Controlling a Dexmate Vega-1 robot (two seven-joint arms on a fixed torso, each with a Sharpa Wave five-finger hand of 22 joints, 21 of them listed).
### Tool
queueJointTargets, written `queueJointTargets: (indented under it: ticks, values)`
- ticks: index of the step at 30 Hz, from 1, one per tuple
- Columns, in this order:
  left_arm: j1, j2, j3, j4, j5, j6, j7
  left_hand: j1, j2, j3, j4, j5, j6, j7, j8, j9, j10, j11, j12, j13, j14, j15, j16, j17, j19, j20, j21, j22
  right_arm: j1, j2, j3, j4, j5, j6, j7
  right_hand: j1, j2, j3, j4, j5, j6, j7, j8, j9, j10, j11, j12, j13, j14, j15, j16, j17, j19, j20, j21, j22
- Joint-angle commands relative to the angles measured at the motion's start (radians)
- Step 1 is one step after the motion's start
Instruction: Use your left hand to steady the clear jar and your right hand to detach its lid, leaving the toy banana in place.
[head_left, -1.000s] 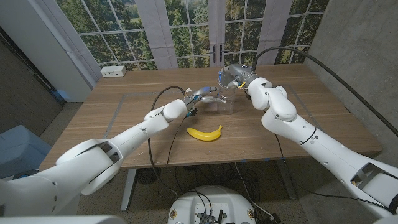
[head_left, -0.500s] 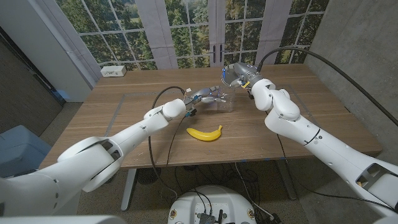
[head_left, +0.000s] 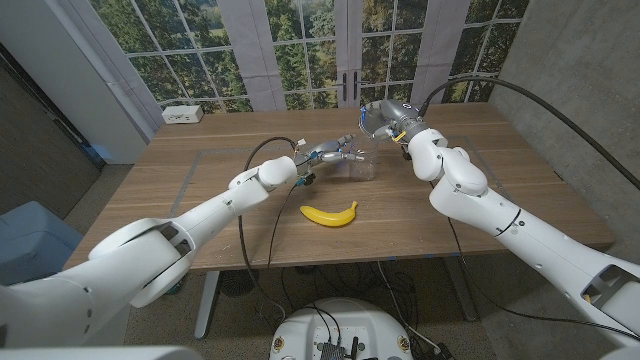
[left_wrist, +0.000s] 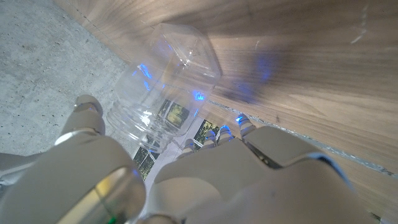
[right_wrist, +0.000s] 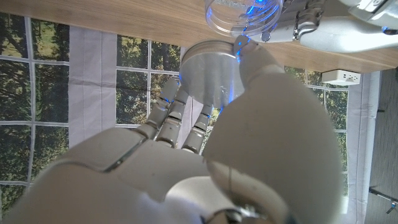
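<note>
Clear plastic jar (head_left: 358, 162) upright on wooden desk (head_left: 200, 190), left hand (head_left: 333, 154) gripping it. Right hand (head_left: 376, 117) holding round silver lid (right_wrist: 208, 67) above jar. Yellow toy banana (head_left: 329, 213) lengthwise before jar.

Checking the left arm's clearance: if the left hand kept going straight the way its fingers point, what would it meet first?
The clear jar: the left hand already reaches it, fingers at its side. Whether they touch is unclear.

Glossy white rounded arm shells with black cables lead to each silver-grey robot hand, left (head_left: 333, 154) and right (head_left: 378, 118).
</note>
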Motion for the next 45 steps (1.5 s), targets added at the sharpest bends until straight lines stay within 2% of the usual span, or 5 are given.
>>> queueJointTargets:
  ticks: [1,16,31,39,45]
  values:
    - [0.037,0.026,-0.039,-0.049,-0.038,-0.019,0.018,-0.013,0.005,-0.004,0.003,0.004,-0.334,-0.011,0.008,0.001,-0.293,0.008,0.002,0.002,-0.221,0.006,-0.002,0.001,-0.24,0.0,-0.002,0.004,-0.046,-0.001,0.081,0.007,0.162,0.031,-0.091,0.018,0.237,0.013,0.003,-0.002,0.007,0.003,0.004,0.001,0.002,0.001,0.006,0.005,0.052,-0.212,0.007,0.004,0.003,-0.149,-0.002,0.002]
    - [0.086,0.052,-0.103,-0.113,-0.087,-0.028,0.069,-0.026,0.018,-0.003,0.008,0.002,-0.32,-0.026,0.017,0.001,-0.282,0.005,0.015,0.0,-0.226,0.003,0.004,0.001,-0.256,-0.001,-0.001,0.004,-0.094,-0.014,0.244,0.102,0.553,0.181,-0.161,-0.005,0.236,0.022,0.005,-0.006,0.008,0.01,0.005,0.0,-0.001,0.009,0.004,0.002,0.046,-0.206,0.007,0.003,0.008,-0.146,-0.011,0.0]
    - [0.126,0.053,-0.162,-0.128,-0.138,-0.058,0.125,-0.075,0.033,-0.012,0.022,-0.003,-0.254,-0.066,0.033,-0.002,-0.234,-0.034,0.038,-0.004,-0.193,-0.032,0.019,-0.002,-0.207,-0.011,0.025,0.005,-0.061,-0.049,0.213,0.139,0.648,0.067,-0.249,-0.018,0.237,0.028,0.006,-0.009,0.017,0.019,0.008,-0.001,0.002,0.013,0.006,0.003,0.044,-0.203,0.01,0.004,0.011,-0.146,-0.017,0.0]
    - [0.144,0.007,-0.208,-0.055,-0.298,-0.127,0.038,-0.206,0.125,-0.013,0.068,0.005,-0.077,-0.083,0.05,-0.008,-0.146,-0.116,0.049,-0.016,-0.148,-0.135,0.019,-0.01,-0.124,-0.226,0.035,0.0,-0.045,-0.066,0.179,0.143,0.653,0.013,-0.288,-0.024,0.236,0.032,0.005,-0.011,0.023,0.021,0.01,-0.001,0.004,0.018,0.007,0.003,0.041,-0.204,0.012,0.006,0.014,-0.145,-0.02,0.0]
    - [0.163,-0.005,-0.238,-0.045,-0.391,-0.122,-0.018,-0.258,0.236,0.022,0.093,0.008,0.047,-0.091,0.049,-0.012,-0.081,-0.172,0.046,-0.024,-0.101,-0.176,0.016,-0.014,-0.092,-0.28,0.028,-0.004,-0.025,-0.077,0.155,0.154,0.663,-0.028,-0.29,-0.027,0.235,0.034,0.004,-0.012,0.024,0.027,0.01,-0.002,0.003,0.015,0.007,0.003,0.039,-0.205,0.012,0.006,0.015,-0.145,-0.022,0.0]
